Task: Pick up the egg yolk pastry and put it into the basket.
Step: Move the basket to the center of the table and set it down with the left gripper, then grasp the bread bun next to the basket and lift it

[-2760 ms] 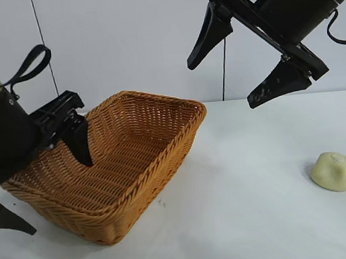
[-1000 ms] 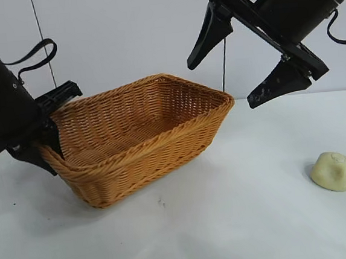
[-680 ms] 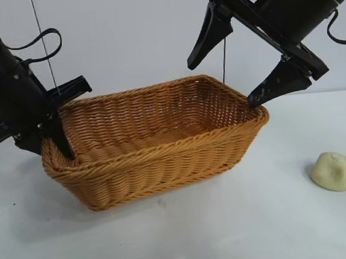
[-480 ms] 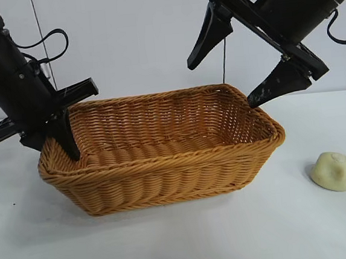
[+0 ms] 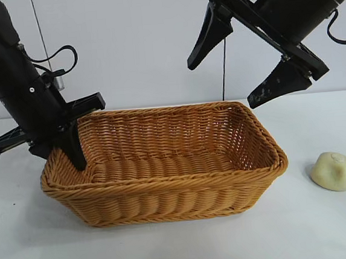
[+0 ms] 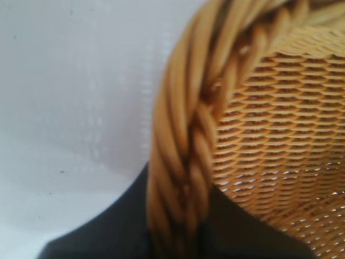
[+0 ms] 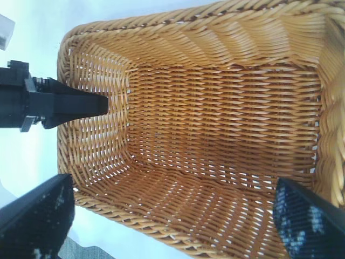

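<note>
The left tool (image 5: 66, 152) is closed on the basket (image 5: 166, 193), pinching the braided rim at the short end that lies on the exterior view's left. One dark finger (image 5: 73, 149) reaches down inside the basket against that end wall; the other sits outside the rim. The left wrist view shows the same grip close up: the twisted rim (image 6: 186, 162) runs between the two dark fingers (image 6: 108, 226), with the woven wall on one side and the white surface (image 6: 64, 97) on the other. From the right wrist view that inner finger (image 7: 75, 105) shows as a black wedge lying over the basket's end wall (image 7: 94, 135).

The right tool (image 5: 240, 66) hangs above the basket's other end, jaws spread wide and holding nothing. Its two dark fingers (image 5: 275, 84) point down and stand clear of the rim. Its wrist view looks straight down into the basket, where the woven floor (image 7: 215, 124) is bare.

The basket sits flat on the surface (image 5: 183, 250) with its long side facing the exterior camera.

The pastry (image 5: 333, 171) lies on the surface outside the basket, beyond the end under the right tool, apart from the rim and untouched by either tool. It is pale yellow and rounded, with a small dimple on top
</note>
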Controlling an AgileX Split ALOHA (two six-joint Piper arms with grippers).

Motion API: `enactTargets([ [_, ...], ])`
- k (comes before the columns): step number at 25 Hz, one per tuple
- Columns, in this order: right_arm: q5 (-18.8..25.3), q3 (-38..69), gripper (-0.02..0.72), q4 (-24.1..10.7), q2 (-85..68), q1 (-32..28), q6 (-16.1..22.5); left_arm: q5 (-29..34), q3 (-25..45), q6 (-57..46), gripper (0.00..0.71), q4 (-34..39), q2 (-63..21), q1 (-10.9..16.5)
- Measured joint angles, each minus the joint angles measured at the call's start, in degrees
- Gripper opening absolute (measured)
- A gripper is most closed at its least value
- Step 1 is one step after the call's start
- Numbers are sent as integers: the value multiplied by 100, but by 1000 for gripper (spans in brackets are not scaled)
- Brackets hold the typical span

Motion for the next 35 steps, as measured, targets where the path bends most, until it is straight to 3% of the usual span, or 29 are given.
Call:
enactTargets([
  [10,5,0,694,0,0,0,0,-195,0,198,121,-7,157,59],
  [12,5,0,694,0,0,0,0,-196,0,204,205,-44,157,59],
  [16,5,0,694,0,0,0,0,-139,0,204,545,-100,157,59],
  [19,5,0,694,0,0,0,0,21,0,204,655,-105,157,59],
  [28,18,0,694,0,0,0,0,682,-471,204,692,138,-410,59],
  [35,35,0,694,0,0,0,5,1658,-1525,168,696,1359,-678,59],
])
